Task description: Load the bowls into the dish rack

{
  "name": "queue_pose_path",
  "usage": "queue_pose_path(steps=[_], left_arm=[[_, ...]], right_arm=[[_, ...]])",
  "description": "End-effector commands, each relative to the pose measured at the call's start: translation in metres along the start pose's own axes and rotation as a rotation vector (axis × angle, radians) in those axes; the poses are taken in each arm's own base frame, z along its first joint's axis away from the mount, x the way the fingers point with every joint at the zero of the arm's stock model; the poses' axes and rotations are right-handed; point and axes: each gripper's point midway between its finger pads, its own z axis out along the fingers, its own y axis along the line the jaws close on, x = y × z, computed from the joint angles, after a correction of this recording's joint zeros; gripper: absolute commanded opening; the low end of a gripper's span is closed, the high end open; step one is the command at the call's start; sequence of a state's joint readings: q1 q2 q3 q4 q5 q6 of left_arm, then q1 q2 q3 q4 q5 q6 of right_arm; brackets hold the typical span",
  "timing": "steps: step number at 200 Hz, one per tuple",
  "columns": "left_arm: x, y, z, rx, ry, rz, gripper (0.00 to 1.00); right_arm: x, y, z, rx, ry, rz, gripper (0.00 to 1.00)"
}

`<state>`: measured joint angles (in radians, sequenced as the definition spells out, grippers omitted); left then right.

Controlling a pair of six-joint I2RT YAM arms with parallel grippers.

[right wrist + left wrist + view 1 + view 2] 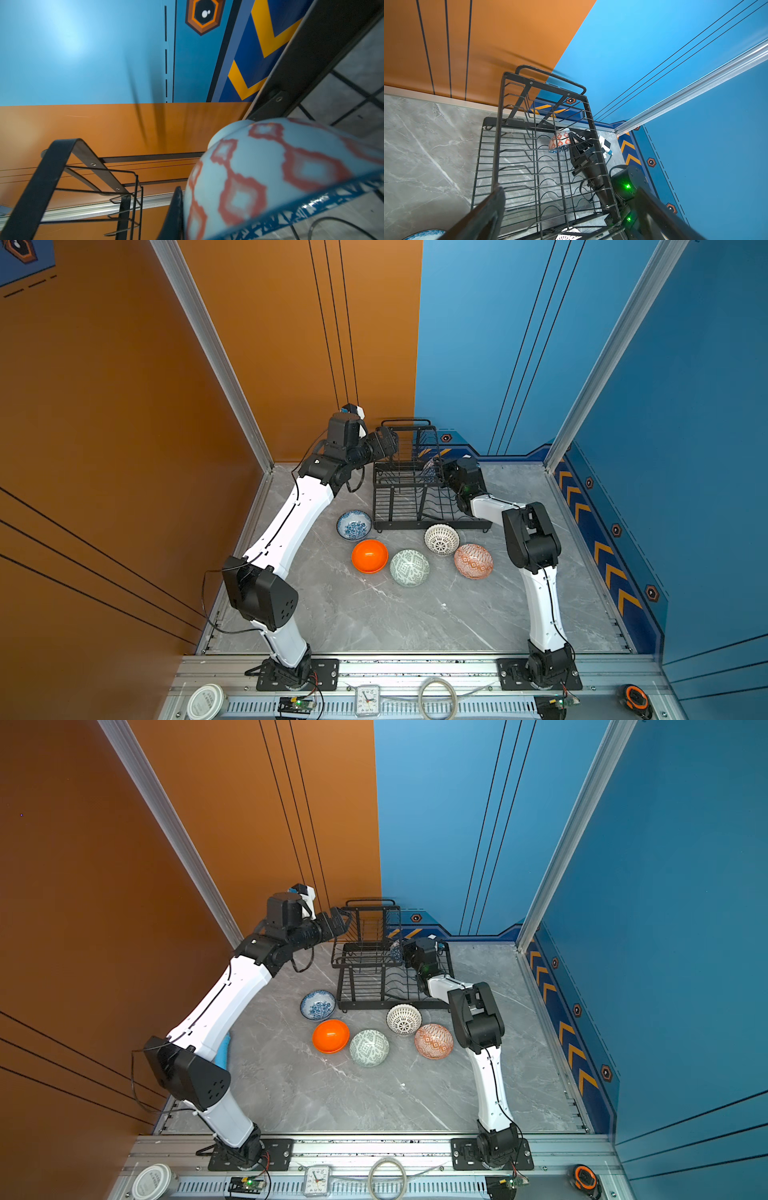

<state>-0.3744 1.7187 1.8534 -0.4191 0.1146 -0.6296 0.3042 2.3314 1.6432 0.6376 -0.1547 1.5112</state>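
A robot lab test cell: left arm (286,522) and right arm (544,614) stand bolted to a near aluminium rail (415,668), between an orange wall (104,406) and a blue wall (685,406).

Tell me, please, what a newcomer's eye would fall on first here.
The bright orange bowl on the grey table, in front of the black dish rack, catches the eye first. Next comes the right pincer, shut on a blue-rimmed bowl inside the rack, at its far end.
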Motion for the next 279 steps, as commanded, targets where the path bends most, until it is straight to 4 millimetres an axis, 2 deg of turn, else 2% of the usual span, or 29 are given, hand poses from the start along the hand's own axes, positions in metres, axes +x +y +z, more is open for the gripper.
queue_pose_path(steps=[1, 40, 48, 50, 56, 114, 190, 279], left_arm=[[0.005, -0.005, 0.002, 0.017, 0.016, 0.013, 0.98], [0.007, 0.004, 0.003, 0.004, 0.023, -0.003, 0.98], [0.007, 0.003, 0.003, 0.005, 0.024, -0.001, 0.98], [0.007, 0.003, 0.003, 0.005, 0.023, -0.001, 0.98], [0.007, 0.004, 0.004, 0.004, 0.024, -0.002, 0.98], [0.006, 0.005, 0.007, 0.003, 0.024, -0.004, 0.98], [0.013, 0.013, 0.010, -0.008, 0.043, -0.015, 0.98], [0.024, 0.021, 0.013, -0.014, 0.070, -0.041, 0.98]], right_arm=[[0.004, 0.051, 0.005, -0.165, -0.002, 0.001, 0.00], [0.008, 0.049, 0.017, -0.168, -0.002, 0.007, 0.00], [0.009, 0.041, 0.020, -0.155, 0.004, 0.011, 0.00], [0.008, 0.050, 0.021, -0.175, 0.003, 0.009, 0.00], [0.009, 0.054, 0.023, -0.187, 0.005, 0.008, 0.00], [0.018, 0.048, 0.035, -0.200, 0.014, 0.013, 0.00], [0.023, 0.043, 0.037, -0.276, 0.018, 0.011, 0.00], [0.023, 0.029, 0.027, -0.335, -0.011, 0.024, 0.00]])
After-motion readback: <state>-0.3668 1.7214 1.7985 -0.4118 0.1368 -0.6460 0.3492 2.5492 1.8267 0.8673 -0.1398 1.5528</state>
